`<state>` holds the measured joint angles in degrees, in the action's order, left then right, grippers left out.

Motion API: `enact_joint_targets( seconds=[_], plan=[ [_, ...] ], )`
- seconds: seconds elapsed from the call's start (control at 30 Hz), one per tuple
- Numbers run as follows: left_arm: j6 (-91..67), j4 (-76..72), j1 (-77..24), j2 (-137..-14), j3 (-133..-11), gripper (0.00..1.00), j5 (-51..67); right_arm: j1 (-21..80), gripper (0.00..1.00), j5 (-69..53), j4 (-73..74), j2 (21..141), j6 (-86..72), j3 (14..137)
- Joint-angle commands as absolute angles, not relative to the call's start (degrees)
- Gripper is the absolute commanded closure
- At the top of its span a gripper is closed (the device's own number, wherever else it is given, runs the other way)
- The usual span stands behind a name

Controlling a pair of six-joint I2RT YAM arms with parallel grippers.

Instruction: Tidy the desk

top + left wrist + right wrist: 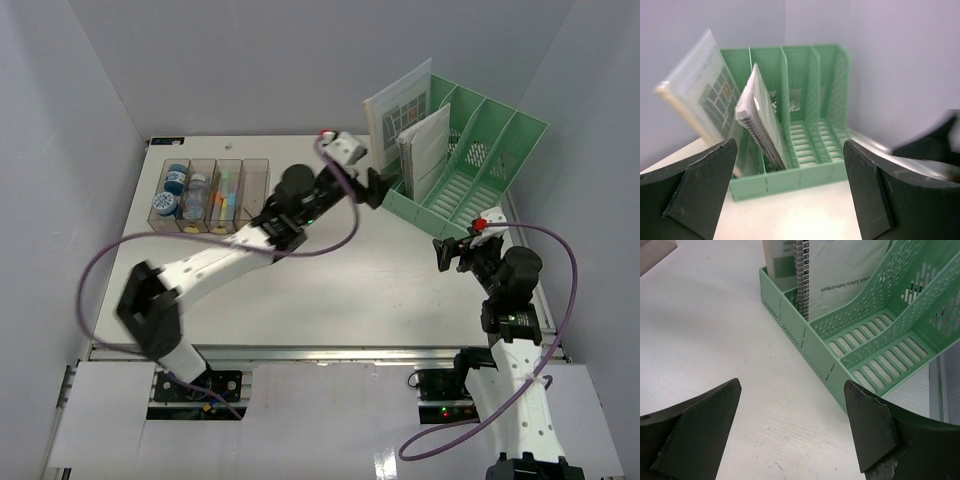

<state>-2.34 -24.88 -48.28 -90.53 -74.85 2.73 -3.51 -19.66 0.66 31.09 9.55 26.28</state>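
Note:
The white desk (330, 290) carries a green four-slot file rack (480, 150) at its back right. A plastic-wrapped booklet (398, 100) leans in the rack's leftmost slot, and a spiral notebook (428, 150) stands in the slot beside it. My left gripper (378, 188) hovers just in front of the rack's left end, open and holding nothing. In the left wrist view the rack (795, 180), the notebook (757, 117) and the booklet (705, 85) show between the open jaws of the left gripper (790, 150). My right gripper (455, 250) is open and empty over the desk (715, 315), near the front wall of the rack (805, 345).
A clear smoky four-compartment tray (212, 190) at the back left holds blue-capped round items and coloured small things. A metal rail (320, 352) runs along the desk's front edge. Grey walls enclose the desk on three sides. The two right slots of the rack (880, 355) are empty.

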Motion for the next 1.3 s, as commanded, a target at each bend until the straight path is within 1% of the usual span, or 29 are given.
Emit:
enact_joint_targets(
  seconds=[0.0, 0.1, 0.17, 0.23, 0.37, 0.43, 0.53, 0.73, 1.07, 1.27],
  plan=[
    [-7.0, -11.0, -48.2, -63.0, -56.0, 0.02, 3.2, -6.6, 0.1, -24.8, 3.1, 32.7, 8.0, 27.7],
    [-7.3, -1.0, -47.7, -48.0, -46.7, 0.02, 1.0, -7.3, 0.1, -25.0, 4.8, 34.0, 6.8, 28.4],
    [-7.6, 7.2, -47.5, -39.3, -42.5, 0.02, -1.5, -7.4, 0.1, -23.6, 6.3, 34.4, 6.4, 29.0],
    [-8.7, 10.9, -47.5, -30.1, -38.4, 0.02, -3.1, -7.3, 0.1, -22.3, 8.4, 34.3, 6.2, 29.4],
    [-10.1, 14.9, -47.5, -18.1, -32.2, 0.02, -5.1, -7.4, 0.1, -15.3, 12.3, 33.1, 3.9, 30.1],
    [-11.1, 16.0, -47.5, -14.8, -29.9, 0.02, -5.2, -7.3, 0.1, -12.8, 13.6, 32.4, 2.5, 30.9],
    [-11.9, 16.1, -47.5, -13.2, -29.9, 0.02, -3.9, -7.3, 0.1, -10.8, 14.2, 31.1, 1.0, 30.8],
    [-12.4, 17.7, -47.5, -14.3, -30.0, 0.02, -3.4, -8.5, 0.1, -8.1, 13.5, 30.2, 0.4, 30.7],
    [-12.8, 18.3, -47.5, -11.0, -29.8, 0.02, -6.2, -9.3, 0.1, -9.3, 13.4, 29.2, 0.4, 30.5],
    [-12.8, 18.3, -47.5, -11.7, -29.9, 0.02, -6.0, -9.4, 0.1, -9.5, 13.2, 28.3, 0.4, 30.3]
  ],
)
